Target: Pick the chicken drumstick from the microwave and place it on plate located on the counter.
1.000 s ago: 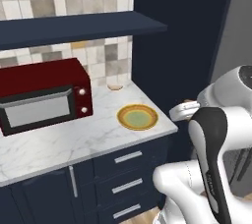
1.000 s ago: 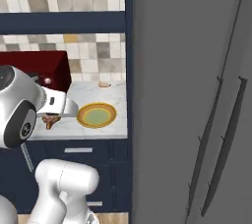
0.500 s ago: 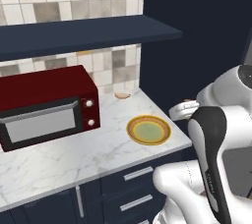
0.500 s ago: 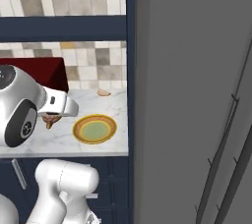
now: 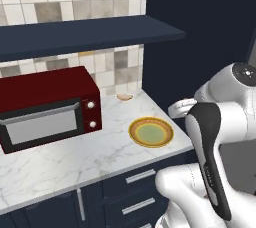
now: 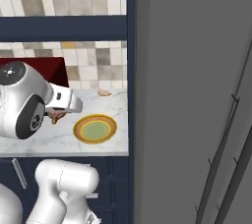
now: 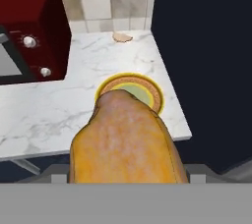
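While the base views show the bench [image 5: 75,157] and the plate [image 5: 151,132] beyond the arm, the hand view has the chicken drumstick [image 7: 125,142] golden-brown, mottled and bulky, gripped in the closed tool [image 7: 125,179], with the plate's rim just ahead.

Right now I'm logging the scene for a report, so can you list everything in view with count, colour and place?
chicken drumstick: one, golden-brown, close before the hand camera, over the near counter edge.
plate: one, yellow-orange rim, pale green centre, on the counter, right of the red appliance.
counter: one, white marble, navy drawers below.
red appliance: one, dark red, black-framed window, on the counter at left.
food scrap: one, pale, by the tiled wall.
shelf: one, navy, above the counter.
gripper: finger tips hidden; the drumstick seems held.
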Robot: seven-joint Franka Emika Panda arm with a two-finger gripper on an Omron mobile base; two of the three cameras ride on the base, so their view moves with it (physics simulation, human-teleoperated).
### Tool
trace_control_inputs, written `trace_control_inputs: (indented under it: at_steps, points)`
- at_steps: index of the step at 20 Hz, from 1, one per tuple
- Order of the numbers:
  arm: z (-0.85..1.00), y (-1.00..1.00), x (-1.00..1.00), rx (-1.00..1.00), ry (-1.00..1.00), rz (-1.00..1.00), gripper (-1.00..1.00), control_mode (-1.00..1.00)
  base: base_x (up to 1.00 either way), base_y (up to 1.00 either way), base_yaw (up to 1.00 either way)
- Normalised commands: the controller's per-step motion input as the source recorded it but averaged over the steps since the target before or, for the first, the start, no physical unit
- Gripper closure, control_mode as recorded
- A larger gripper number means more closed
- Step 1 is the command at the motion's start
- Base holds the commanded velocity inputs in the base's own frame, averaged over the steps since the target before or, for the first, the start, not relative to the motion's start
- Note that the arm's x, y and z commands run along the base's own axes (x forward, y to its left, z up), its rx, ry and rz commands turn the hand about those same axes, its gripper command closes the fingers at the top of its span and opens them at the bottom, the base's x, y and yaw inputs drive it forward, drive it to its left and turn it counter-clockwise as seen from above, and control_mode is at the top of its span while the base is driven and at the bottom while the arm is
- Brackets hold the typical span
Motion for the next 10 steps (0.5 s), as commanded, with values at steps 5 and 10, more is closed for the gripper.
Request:
trace_control_inputs:
  at_steps: [5, 10]
  points:
    - [-0.48, 0.02, 1.0, 0.0, 0.18, 0.0, 1.0, -1.0, 0.0, 0.0, 0.0]
    - [-0.95, 0.06, 0.97, 0.0, 0.22, 0.0, 1.0, -1.0, 0.0, 0.0, 0.0]
